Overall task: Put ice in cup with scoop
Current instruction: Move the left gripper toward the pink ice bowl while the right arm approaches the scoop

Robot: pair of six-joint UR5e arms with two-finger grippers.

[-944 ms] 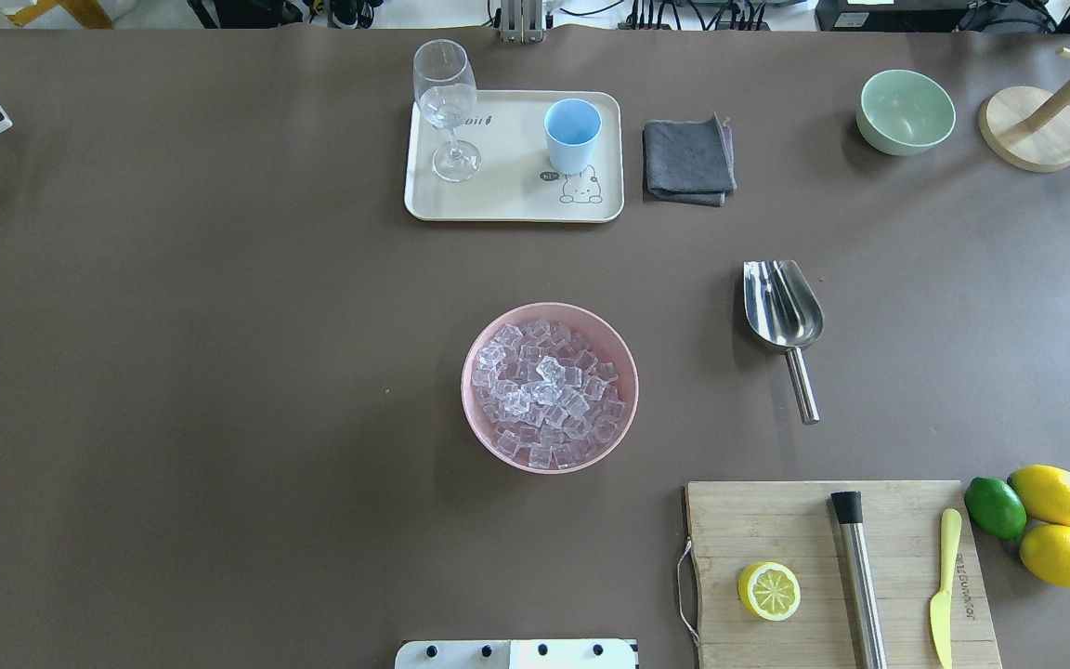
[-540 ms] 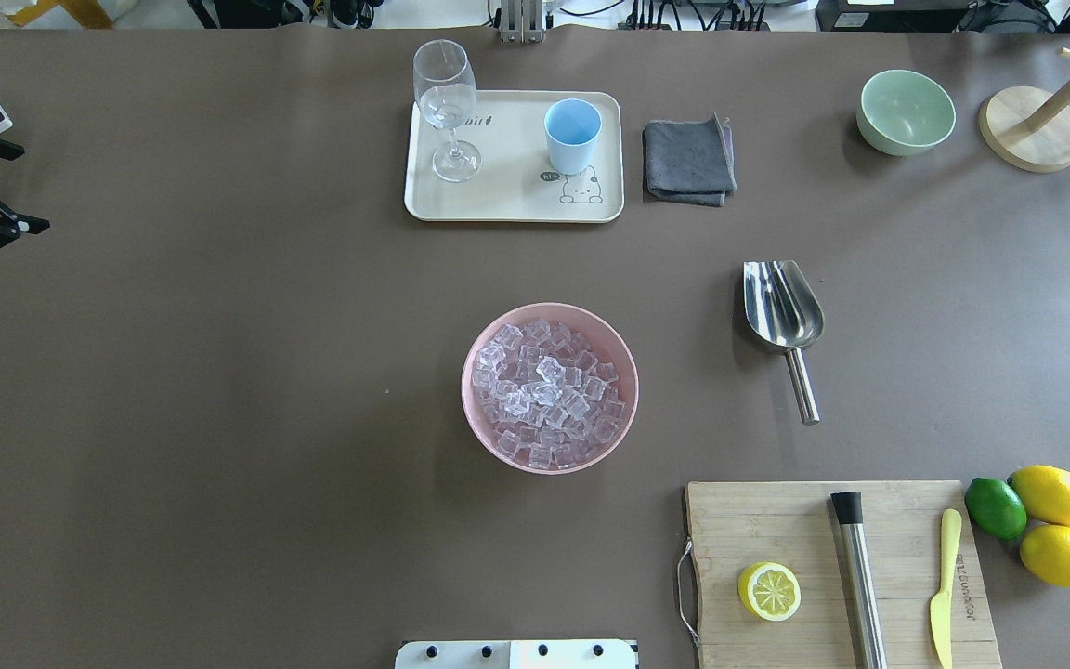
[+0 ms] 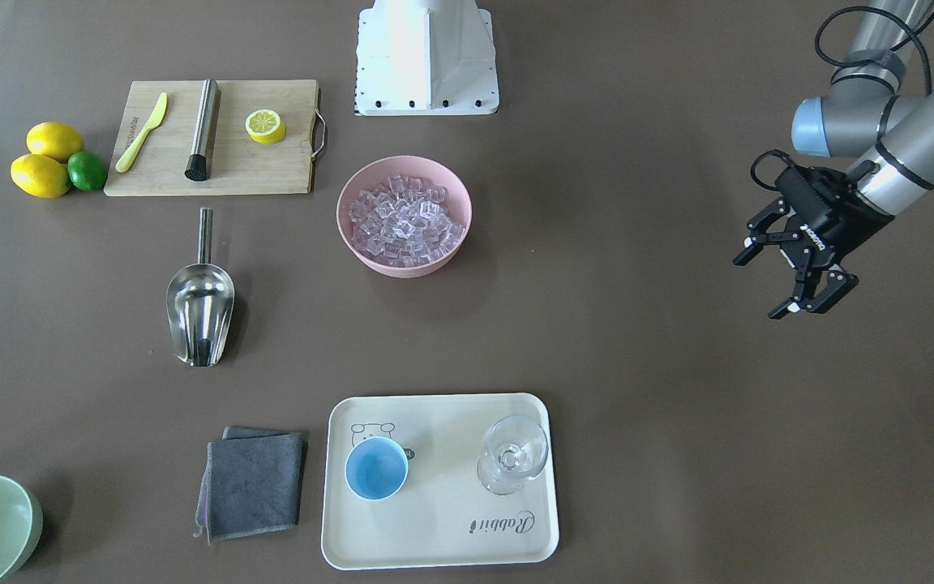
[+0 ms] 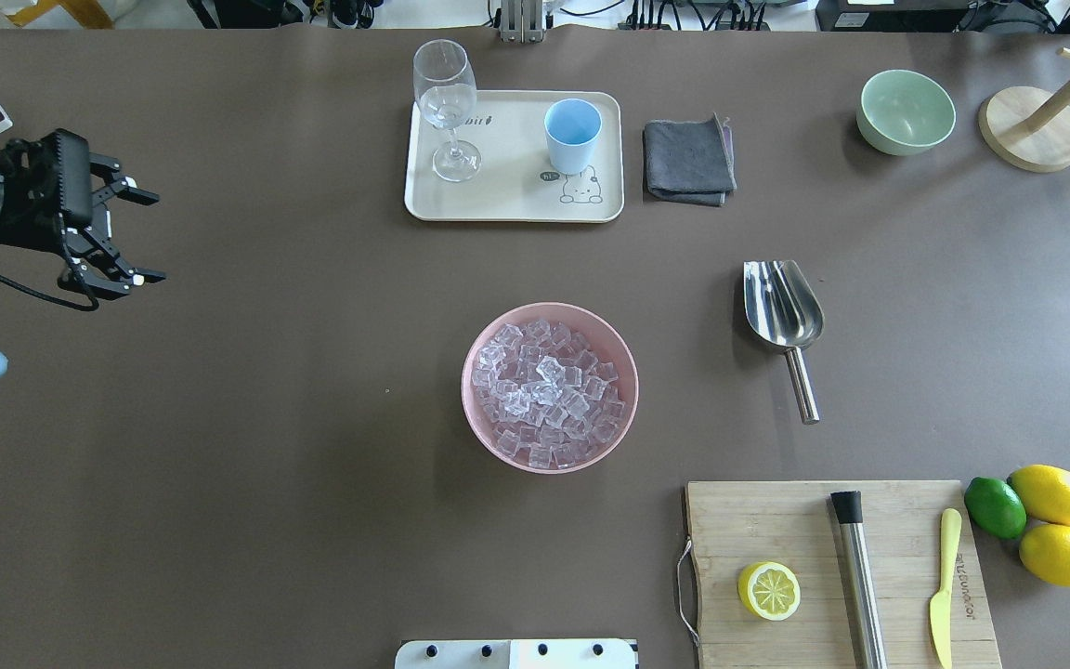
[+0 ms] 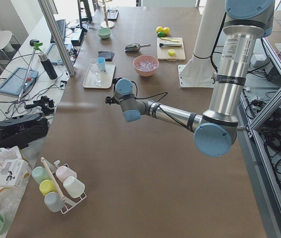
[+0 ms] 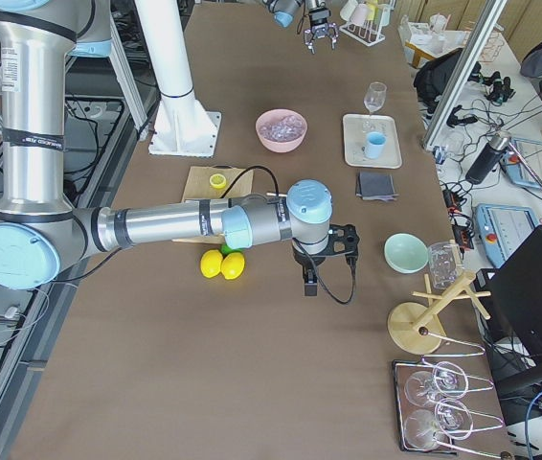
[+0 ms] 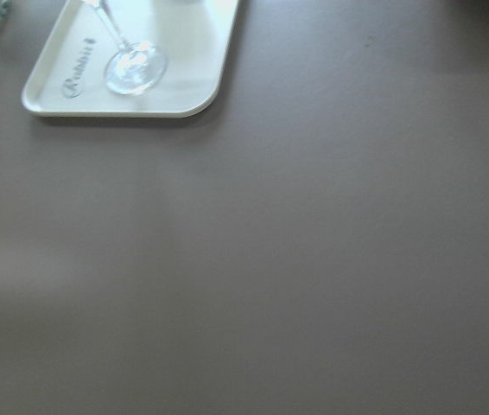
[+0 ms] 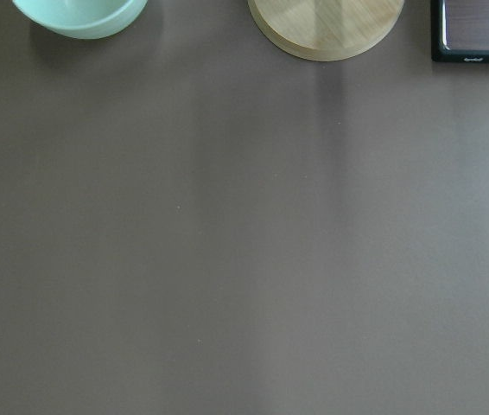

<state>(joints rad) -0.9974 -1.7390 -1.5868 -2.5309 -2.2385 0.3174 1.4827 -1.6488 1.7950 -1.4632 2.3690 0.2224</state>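
The ice (image 4: 549, 390) is a heap of clear cubes in a pink bowl (image 4: 623, 358) at the table's middle. The light-blue cup (image 4: 572, 135) stands upright on a cream tray (image 4: 507, 200) at the back, also in the front view (image 3: 375, 469). The steel scoop (image 4: 783, 302) lies on the table right of the bowl, handle toward the robot. My left gripper (image 4: 160, 237) is open and empty at the far left, well away from all of them. My right gripper (image 6: 311, 284) shows only in the right side view, beyond the lemons; it is open and empty.
A stemmed glass (image 4: 445, 102) stands on the tray beside the cup. A grey cloth (image 4: 688, 158), a pale green bowl (image 4: 905, 111) and a wooden stand (image 4: 1032, 125) are at the back right. A cutting board (image 4: 814, 530) with lemon half, steel cylinder and knife is front right.
My left arm has come in from the left edge and moved right over the table, gripper open. The ice, cup and scoop have not moved.
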